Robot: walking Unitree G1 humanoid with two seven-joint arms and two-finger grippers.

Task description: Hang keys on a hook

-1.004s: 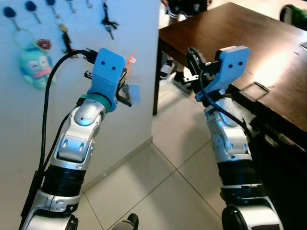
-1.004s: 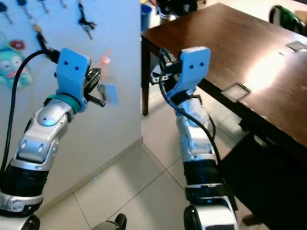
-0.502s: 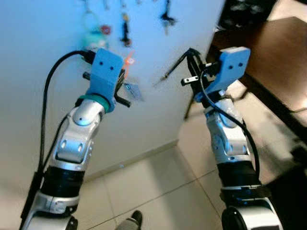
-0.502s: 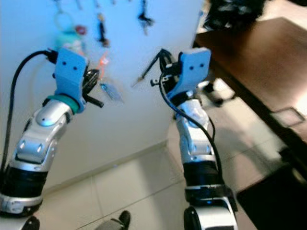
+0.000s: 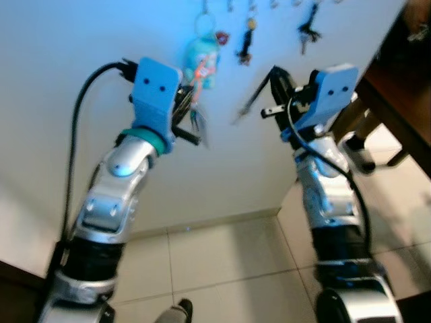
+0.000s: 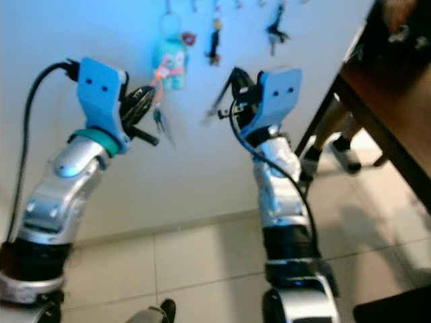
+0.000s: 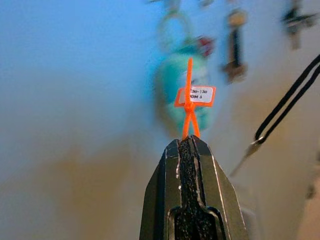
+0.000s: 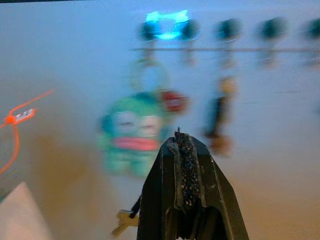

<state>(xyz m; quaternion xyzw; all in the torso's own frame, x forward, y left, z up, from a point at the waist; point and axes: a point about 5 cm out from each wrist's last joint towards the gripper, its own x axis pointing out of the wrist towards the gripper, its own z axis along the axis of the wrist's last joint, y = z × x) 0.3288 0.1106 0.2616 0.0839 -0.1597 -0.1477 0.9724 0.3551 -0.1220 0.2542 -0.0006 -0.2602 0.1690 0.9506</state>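
Observation:
My left gripper (image 7: 189,142) is raised in front of the white wall and shut on a key bunch (image 5: 197,120) with an orange tie and a white tag (image 7: 196,94). It is just beside a teal plush keychain (image 5: 206,59) that hangs from a row of dark hooks (image 8: 227,29) along with other keys (image 5: 308,27). My right gripper (image 8: 180,137) is held up to the right with its fingers pressed together. A black strap (image 5: 256,94) with a small key (image 8: 121,228) at its end dangles from it.
A dark wooden table (image 5: 407,87) juts in at the right edge, next to the wall's end. A person's shoes (image 6: 347,145) stand on the light tiled floor (image 5: 222,262) beside its leg. A skirting board runs along the wall's foot.
The view has swung left, so the hook wall now lies straight ahead and the table has slid to the right edge. Both arms keep their raised pose and their grip.

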